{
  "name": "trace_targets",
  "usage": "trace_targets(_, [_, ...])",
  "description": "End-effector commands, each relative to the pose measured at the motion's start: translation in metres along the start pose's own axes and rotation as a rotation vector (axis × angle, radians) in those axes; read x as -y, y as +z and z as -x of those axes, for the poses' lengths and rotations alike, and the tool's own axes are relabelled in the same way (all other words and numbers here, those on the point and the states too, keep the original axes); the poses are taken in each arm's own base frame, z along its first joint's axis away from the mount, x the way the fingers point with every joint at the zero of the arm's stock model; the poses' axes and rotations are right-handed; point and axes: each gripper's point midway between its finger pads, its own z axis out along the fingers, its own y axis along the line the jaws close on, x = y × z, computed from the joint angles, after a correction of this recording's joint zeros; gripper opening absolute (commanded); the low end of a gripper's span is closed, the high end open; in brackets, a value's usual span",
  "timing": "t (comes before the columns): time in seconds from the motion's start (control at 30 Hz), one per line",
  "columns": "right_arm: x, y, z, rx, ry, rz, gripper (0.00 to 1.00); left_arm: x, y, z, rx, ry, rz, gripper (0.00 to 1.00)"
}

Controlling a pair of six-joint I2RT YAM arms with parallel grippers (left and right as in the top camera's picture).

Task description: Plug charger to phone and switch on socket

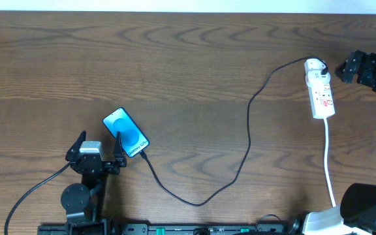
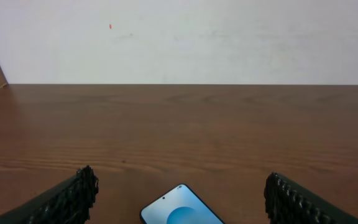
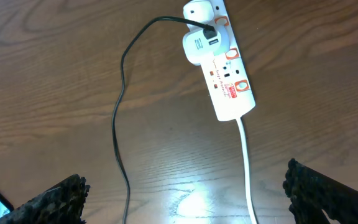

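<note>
So the phone (image 1: 125, 132) sits near the front-left part of the table (image 1: 175, 59), screen up. Its long axis runs diagonally, top end pointing to the far left corner and bottom end to the front right. The charger (image 1: 249, 124) tip meets that bottom end, but I can't tell whether it's actually seated. From there the cable loops toward the front edge, then runs up to the socket (image 1: 320, 90).

The socket lies by the right edge, long axis roughly far-to-near, white cord trailing off its near end. If the plug is in, I'd guess the switch is the next thing to hit. The right gripper (image 1: 342, 67) is just beside the socket's far end, jaws wide and empty, so it's way nearer than the left gripper (image 1: 100, 139). That one is spread open above and beside the phone, holding nothing.

The right wrist view best shows the red-ringed switches along the strip. Left wrist cam gets the phone's top end only, so the port is hidden.
</note>
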Motion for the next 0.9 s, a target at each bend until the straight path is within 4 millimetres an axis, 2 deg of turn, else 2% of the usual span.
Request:
trace_targets(0.0, [-0.002,-0.004,-0.001,0.009,0.011,0.005,0.99,0.007,0.0,-0.014,-0.046,-0.007,-0.042,0.88])
trace_targets(0.13, [-0.002,-0.005,0.007,0.043,0.001,0.004,0.99,0.007,0.0,-0.014,-0.046,-0.007,-0.042,0.88])
trace_targets(0.33, [-0.025,-0.011,0.028,0.143,0.008,0.055,0.99,0.007,0.0,-0.014,-0.046,-0.007,-0.042,0.88])
trace_targets(0.47, [-0.05,-0.018,0.038,0.206,-0.051,0.084,0.99,0.007,0.0,-0.014,-0.046,-0.007,-0.042,0.88])
trace_targets(0.7, [-0.088,-0.013,0.032,0.201,-0.146,0.107,0.99,0.007,0.0,-0.014,-0.046,-0.007,-0.042,0.88])
trace_targets(0.87, [-0.105,-0.002,0.035,0.233,-0.193,0.133,0.99,0.007,0.0,-0.014,-0.046,-0.007,-0.042,0.88])
